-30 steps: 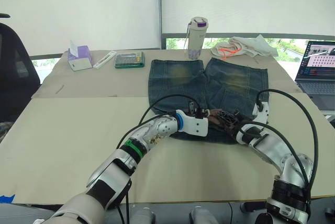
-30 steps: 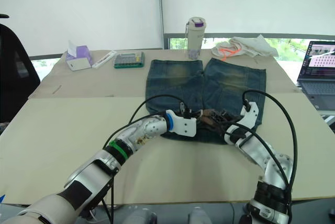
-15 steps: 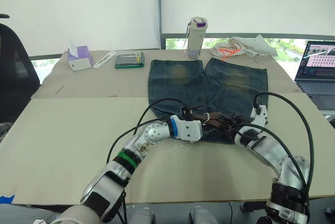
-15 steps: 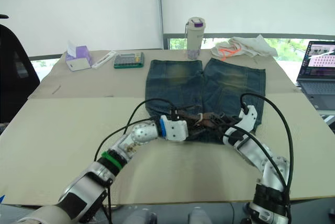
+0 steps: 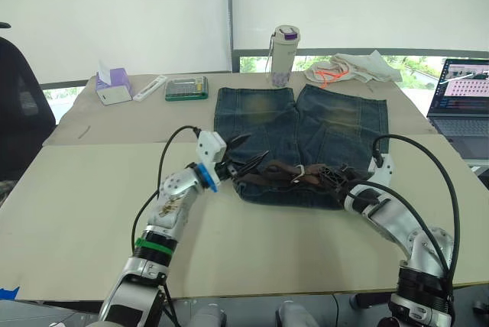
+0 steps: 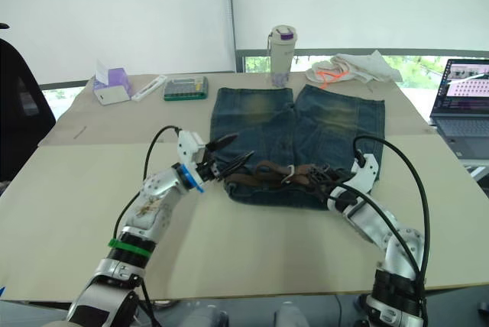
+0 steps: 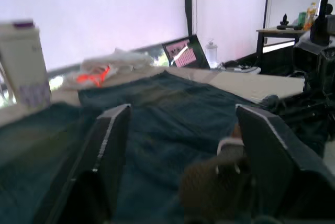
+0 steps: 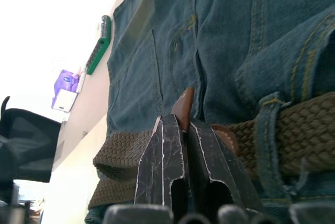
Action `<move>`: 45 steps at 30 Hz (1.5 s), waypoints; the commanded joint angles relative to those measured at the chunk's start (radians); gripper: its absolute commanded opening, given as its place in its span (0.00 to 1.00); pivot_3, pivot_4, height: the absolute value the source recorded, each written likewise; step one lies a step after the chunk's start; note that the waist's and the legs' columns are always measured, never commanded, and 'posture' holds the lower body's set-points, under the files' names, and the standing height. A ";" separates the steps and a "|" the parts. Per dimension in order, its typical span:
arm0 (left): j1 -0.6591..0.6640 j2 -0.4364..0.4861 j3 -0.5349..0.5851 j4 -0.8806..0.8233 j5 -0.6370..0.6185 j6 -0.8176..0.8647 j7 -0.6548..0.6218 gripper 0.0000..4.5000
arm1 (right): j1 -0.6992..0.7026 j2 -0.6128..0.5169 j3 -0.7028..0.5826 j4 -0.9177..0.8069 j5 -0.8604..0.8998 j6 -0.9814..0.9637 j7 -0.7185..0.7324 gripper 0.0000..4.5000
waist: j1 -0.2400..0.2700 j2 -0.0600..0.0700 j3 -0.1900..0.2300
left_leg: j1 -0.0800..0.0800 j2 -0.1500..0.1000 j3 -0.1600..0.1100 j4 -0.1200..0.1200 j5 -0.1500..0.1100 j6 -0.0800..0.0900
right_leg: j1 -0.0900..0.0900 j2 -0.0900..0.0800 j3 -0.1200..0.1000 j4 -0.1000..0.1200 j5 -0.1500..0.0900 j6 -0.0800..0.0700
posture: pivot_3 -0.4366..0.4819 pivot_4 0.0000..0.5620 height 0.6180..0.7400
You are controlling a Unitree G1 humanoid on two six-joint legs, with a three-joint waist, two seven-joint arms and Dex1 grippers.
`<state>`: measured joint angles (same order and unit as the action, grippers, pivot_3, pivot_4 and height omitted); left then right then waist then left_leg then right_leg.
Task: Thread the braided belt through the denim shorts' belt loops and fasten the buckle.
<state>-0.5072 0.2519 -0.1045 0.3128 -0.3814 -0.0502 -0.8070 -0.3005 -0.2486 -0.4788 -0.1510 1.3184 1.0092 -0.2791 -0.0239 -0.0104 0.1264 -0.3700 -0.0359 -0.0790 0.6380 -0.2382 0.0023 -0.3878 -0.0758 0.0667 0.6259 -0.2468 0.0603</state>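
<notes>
Right gripper (image 8: 180,130): nearest item, at the 4 o'clock side of the table (image 5: 76,212). Fingers pressed together, clamped on the smooth brown tip of the belt (image 5: 286,174); the wrist view shows that tip pinched between them, with braided strap passing under a belt loop (image 8: 268,135) just beside.

Left gripper (image 5: 246,150): at 9 o'clock from the belt, raised just off the waistband's left end. Fingers (image 7: 112,145) spread wide apart, holding nothing.

Belt: dark brown, braided, lying along the waistband at the near edge of the shorts (image 5: 306,124), from the left corner across to the right gripper. Small silver buckle (image 5: 301,169) sits near mid-strap, unfastened as far as can be told.

Shorts: faded blue denim, flat at table centre, waistband toward the robot, legs pointing to 12 o'clock; yellowish worn patches on both legs.

Far row, 10 to 2 o'clock: tissue box (image 5: 112,86), white remote-like bar (image 5: 150,87), green case (image 5: 187,88), bottle (image 5: 283,56) with a purple lid just beyond the left leg hem, whitish cloth (image 5: 353,67) with orange cord.

Laptop (image 5: 461,98): open, at 2 o'clock, off the table's right edge.

Black chair (image 5: 19,113): at 9 o'clock, beside the table.
</notes>
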 commanded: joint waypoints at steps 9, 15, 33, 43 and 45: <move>0.007 0.016 -0.025 0.070 0.087 0.016 -0.082 0.01 | 0.012 -0.009 -0.001 -0.045 0.032 -0.036 -0.010 0.00 | 0.005 0.000 0.000 | 0.000 0.000 0.001 0.000 0.000 0.000 | 0.000 0.000 0.000 -0.001 0.000 0.000 | 0.48 0.27 1.00; -0.007 0.006 -0.082 0.148 0.200 0.038 -0.050 0.01 | 0.034 -0.079 0.013 -0.077 0.001 -0.016 0.027 0.00 | 0.008 0.000 0.000 | 0.000 0.000 0.001 0.000 0.000 0.000 | 0.000 -0.001 0.000 -0.002 0.000 0.000 | 0.48 0.27 1.00; 0.042 0.049 -0.076 0.137 0.256 0.050 -0.054 0.01 | 0.123 -0.545 0.066 -0.010 -0.452 -0.114 0.429 0.00 | 0.010 0.000 0.000 | 0.000 0.000 0.004 0.000 -0.001 0.002 | 0.002 0.000 0.000 -0.005 -0.001 0.000 | 0.48 0.27 1.00; 0.053 0.067 -0.068 0.128 0.260 0.036 -0.046 0.01 | 0.189 -0.607 0.073 0.078 -0.665 -0.206 0.543 0.00 | 0.012 0.001 -0.001 | 0.000 0.000 0.005 0.000 -0.001 0.002 | 0.002 -0.001 0.000 -0.006 -0.001 0.000 | 0.48 0.27 1.00; 0.055 0.068 -0.065 0.129 0.260 0.029 -0.043 0.01 | 0.197 -0.594 0.072 0.070 -0.680 -0.218 0.560 0.00 | 0.018 0.001 -0.001 | 0.000 0.000 0.004 0.000 -0.001 0.002 | 0.003 -0.001 0.000 -0.006 -0.001 0.000 | 0.48 0.27 1.00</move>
<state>-0.4707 0.2907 -0.1853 0.4217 -0.1477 -0.0248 -0.8657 -0.1089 -0.8270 -0.3700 -0.0850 0.6855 0.8201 0.2841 -0.0063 -0.0096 0.1256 -0.3699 -0.0361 -0.0746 0.6381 -0.2396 0.0046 -0.3850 -0.0771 0.0668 0.6194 -0.2473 0.0604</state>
